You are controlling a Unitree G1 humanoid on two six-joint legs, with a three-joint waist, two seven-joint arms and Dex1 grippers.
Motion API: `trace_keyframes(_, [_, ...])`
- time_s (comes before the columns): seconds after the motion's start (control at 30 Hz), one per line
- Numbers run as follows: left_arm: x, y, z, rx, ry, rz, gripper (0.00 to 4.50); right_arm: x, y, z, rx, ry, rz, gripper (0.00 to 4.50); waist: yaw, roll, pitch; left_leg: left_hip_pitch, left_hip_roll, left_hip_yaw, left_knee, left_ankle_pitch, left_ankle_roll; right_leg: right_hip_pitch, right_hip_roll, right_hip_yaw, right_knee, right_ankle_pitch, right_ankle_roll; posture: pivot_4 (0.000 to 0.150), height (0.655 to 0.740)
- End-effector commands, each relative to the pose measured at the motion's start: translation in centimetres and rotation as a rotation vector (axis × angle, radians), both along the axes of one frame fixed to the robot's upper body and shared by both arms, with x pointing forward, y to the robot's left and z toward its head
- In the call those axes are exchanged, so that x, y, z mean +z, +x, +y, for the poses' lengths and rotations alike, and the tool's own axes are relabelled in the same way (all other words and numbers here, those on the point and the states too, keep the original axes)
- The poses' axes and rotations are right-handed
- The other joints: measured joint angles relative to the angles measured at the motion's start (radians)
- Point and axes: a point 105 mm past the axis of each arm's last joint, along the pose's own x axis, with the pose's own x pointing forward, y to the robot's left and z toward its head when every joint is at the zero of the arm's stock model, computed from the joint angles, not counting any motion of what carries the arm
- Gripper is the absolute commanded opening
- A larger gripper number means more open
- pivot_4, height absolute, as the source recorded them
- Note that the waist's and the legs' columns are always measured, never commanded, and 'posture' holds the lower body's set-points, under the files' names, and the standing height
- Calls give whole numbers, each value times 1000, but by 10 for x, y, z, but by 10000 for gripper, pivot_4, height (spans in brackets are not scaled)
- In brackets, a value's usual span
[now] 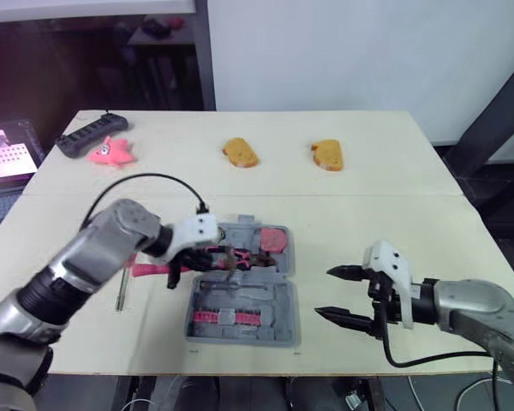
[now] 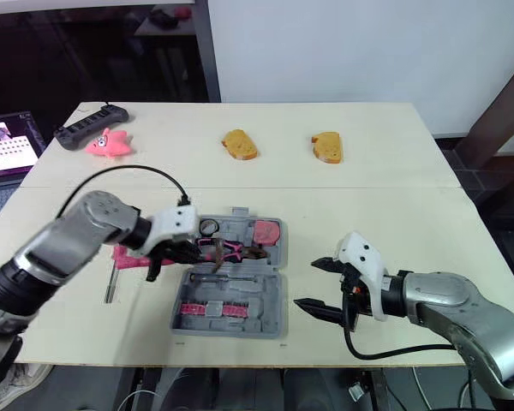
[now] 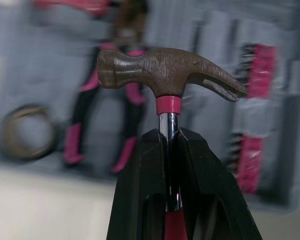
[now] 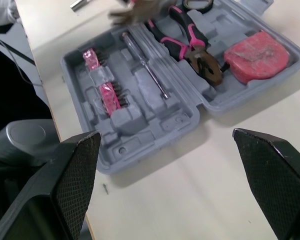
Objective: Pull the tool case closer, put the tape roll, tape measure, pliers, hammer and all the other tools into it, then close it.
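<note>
The grey tool case [image 1: 278, 301] lies open on the counter [image 1: 368, 188], near its front edge. The left gripper [image 3: 169, 135] has its fingers clenched on the hammer [image 3: 165, 72], gripping the metal shaft just under the brown head. The head hangs over the case's rear half, near the pliers [image 4: 185, 42], and the pink grip reaches out past the case's left side. The pliers, a red tape measure [image 4: 257, 50] and a slim screwdriver [image 4: 145, 62] lie in the case, and the tape roll [image 2: 210, 227] sits at its rear left corner. 2 pink bit strips [image 4: 107, 92] sit in the front half. The right gripper [image 1: 324, 293] hovers right of the case, fingers spread wide and grasping nothing. A second screwdriver lies left of the case, partly hidden by the left arm.
</note>
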Motion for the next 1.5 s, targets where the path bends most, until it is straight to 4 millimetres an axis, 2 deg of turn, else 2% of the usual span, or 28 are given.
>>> trace_keyframes(0.03, [14,-13,-27,-65,-22,-21,336,4,1,-2,4,-7,-34,45000,9,0,0,-1,0,0,1,0,0,0,0,0,0,0,0,1500,7400])
trace_keyframes(0.2, [12,-21,-52,-69,-2,-38,336,2,4,-3,-9,-3,-38,45000,14,0,0,-1,0,0,5,0,0,2,0,0,0,0,0,1500,7400])
trace_keyframes(0.33, [4,-16,-59,-92,96,-140,336,0,8,-1,-15,9,-37,45000,11,0,0,0,0,0,5,0,0,2,0,0,0,0,0,1500,7400])
trace_keyframes(0.6, [-8,-27,-80,-150,130,-128,336,-4,10,-4,-39,9,-27,45000,16,0,0,-1,-1,0,5,0,0,2,0,0,0,0,0,1500,7400])
trace_keyframes(1.07, [-33,-34,-94,-128,99,-88,336,1,6,-7,-21,-11,-18,45000,16,0,0,-1,-1,0,7,-1,1,3,0,0,0,0,0,1500,7400])
trace_keyframes(1.17, [-39,-33,-94,-125,102,-88,336,3,7,-6,-17,-12,-21,45000,17,0,0,-1,-1,0,12,-4,7,4,0,0,1,0,0,1500,7400])
trace_keyframes(1.5, [-48,-22,-97,-111,95,-99,336,10,6,1,14,-9,-33,45000,34,0,0,-1,-1,0,14,-4,7,6,0,0,1,0,0,1500,7400])
